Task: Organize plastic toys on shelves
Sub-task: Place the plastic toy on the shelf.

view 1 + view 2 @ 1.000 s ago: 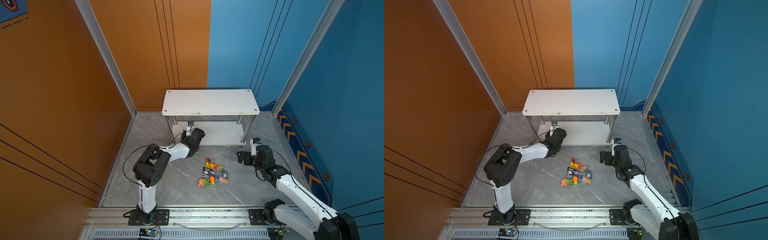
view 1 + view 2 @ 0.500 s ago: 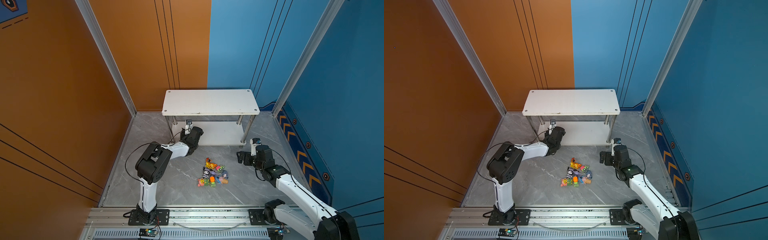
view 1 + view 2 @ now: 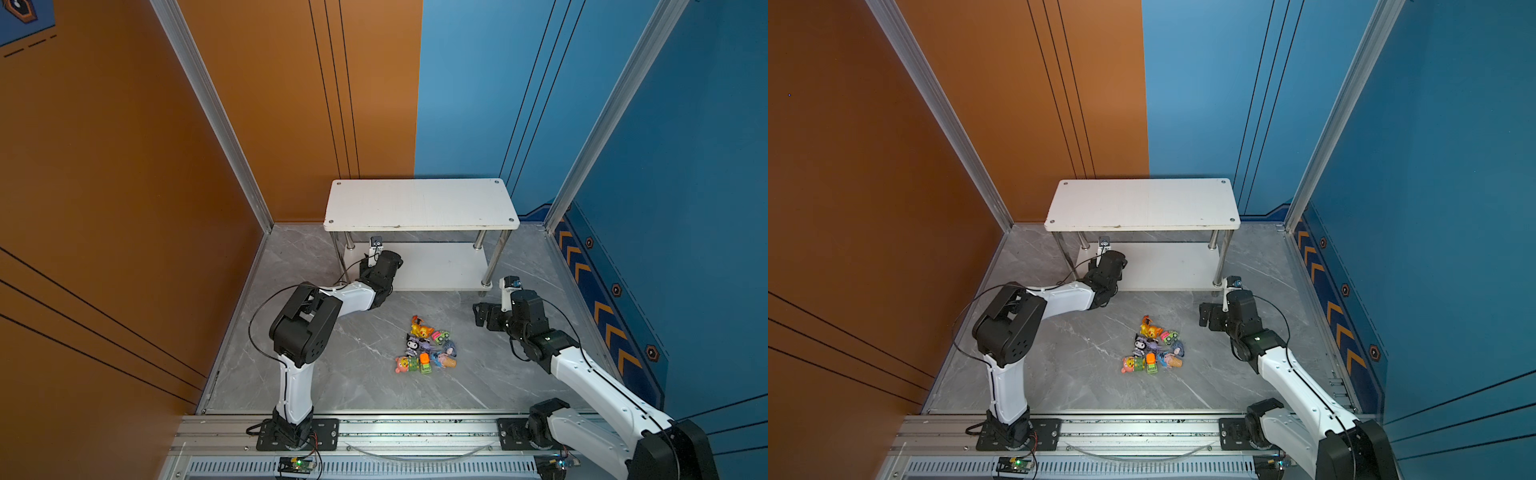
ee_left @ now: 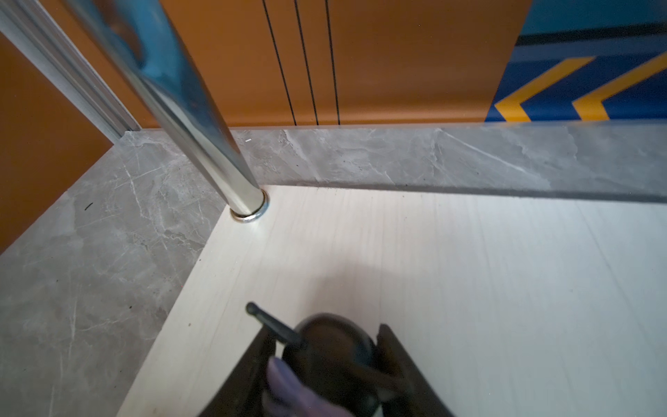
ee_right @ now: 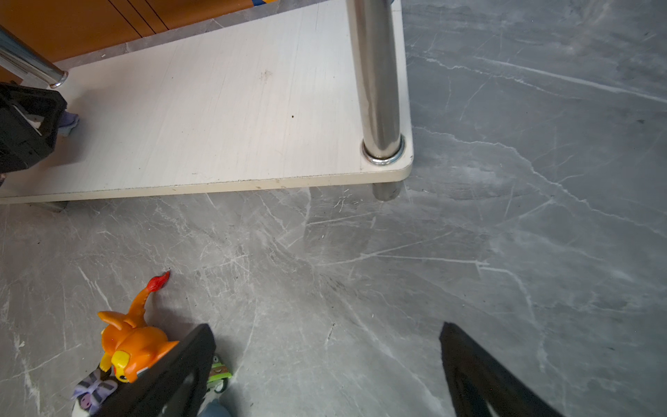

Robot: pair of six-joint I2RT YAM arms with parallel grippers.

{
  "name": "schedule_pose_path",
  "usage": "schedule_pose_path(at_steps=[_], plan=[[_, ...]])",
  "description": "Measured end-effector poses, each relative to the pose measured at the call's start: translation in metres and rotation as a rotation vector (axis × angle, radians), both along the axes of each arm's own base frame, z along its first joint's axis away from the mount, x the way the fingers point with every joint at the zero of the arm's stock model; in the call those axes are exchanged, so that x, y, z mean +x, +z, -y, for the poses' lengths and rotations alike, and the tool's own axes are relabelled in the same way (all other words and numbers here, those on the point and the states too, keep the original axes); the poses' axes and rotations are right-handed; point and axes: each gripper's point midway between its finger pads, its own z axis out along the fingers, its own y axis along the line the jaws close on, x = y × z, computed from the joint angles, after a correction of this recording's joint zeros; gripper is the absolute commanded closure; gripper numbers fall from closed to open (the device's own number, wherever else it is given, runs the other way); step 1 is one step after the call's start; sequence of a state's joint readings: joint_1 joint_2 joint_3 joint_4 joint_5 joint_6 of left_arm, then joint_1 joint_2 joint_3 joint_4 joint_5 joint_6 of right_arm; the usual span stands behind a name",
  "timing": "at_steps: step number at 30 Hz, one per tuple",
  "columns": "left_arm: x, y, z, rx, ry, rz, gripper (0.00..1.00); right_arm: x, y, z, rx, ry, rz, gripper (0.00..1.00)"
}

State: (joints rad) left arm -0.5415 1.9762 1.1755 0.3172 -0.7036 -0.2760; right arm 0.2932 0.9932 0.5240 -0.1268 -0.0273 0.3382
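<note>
Grey marbled floor (image 3: 357,374), boxed in by orange and blue walls (image 3: 291,104). White two-tier shelves (image 3: 419,203) stand at the back, on chrome legs.

Left arm (image 3: 353,297): upper link raised from the base rail, elbow bent, forearm stretched low and forward, so that the wrist passes under the top board at the rack's left end. Left gripper (image 4: 325,335) sits low over the lower board (image 4: 469,289), near the rear left chrome leg (image 4: 202,119). A black-purple horned toy (image 4: 332,346) stands on that board between the fingers (image 4: 399,364). The close view is blurred, and I cannot tell whether the pads press it or stand just clear.

Right arm (image 3: 582,374): forearm angled in from the right base, wrist tipped downward, near the rack's front right leg. Right gripper (image 5: 326,328) hangs above the floor, jaws spread wide, only floor between them.

Other toys (image 3: 426,347) lie in a tight heap on the floor between the arms, in front of the shelves. The orange dragon (image 5: 133,339) lies at the heap's shelf-side edge, a green car (image 5: 218,375) beside it.
</note>
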Motion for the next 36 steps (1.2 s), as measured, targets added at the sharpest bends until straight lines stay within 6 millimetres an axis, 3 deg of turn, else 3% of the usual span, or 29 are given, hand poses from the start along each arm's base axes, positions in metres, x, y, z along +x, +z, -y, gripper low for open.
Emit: schedule_pose_path(at_steps=[3,6,13,17,27,36], plan=[[0.0,-0.002,0.002,-0.002,-0.015,-0.009,0.27,0.0,0.0,0.0,0.0,0.0,-0.001,0.01],[0.0,-0.003,0.004,-0.002,-0.027,-0.015,0.02,0.0,-0.001,0.0,-0.001,0.0,-0.002,0.02],[-0.001,-0.005,0.008,-0.001,-0.054,-0.027,0.02,0.001,0.0,0.0,0.001,0.0,0.003,0.02],[-0.012,-0.004,0.01,-0.011,-0.082,-0.039,0.02,0.001,0.0,0.0,0.001,0.0,0.003,0.01],[-0.049,0.049,0.032,-0.077,-0.18,0.036,0.02,0.001,-0.001,0.0,0.0,0.0,-0.002,0.02],[-0.095,0.064,0.039,-0.07,-0.267,0.015,0.02,0.001,-0.002,0.0,-0.001,0.0,-0.004,0.02]])
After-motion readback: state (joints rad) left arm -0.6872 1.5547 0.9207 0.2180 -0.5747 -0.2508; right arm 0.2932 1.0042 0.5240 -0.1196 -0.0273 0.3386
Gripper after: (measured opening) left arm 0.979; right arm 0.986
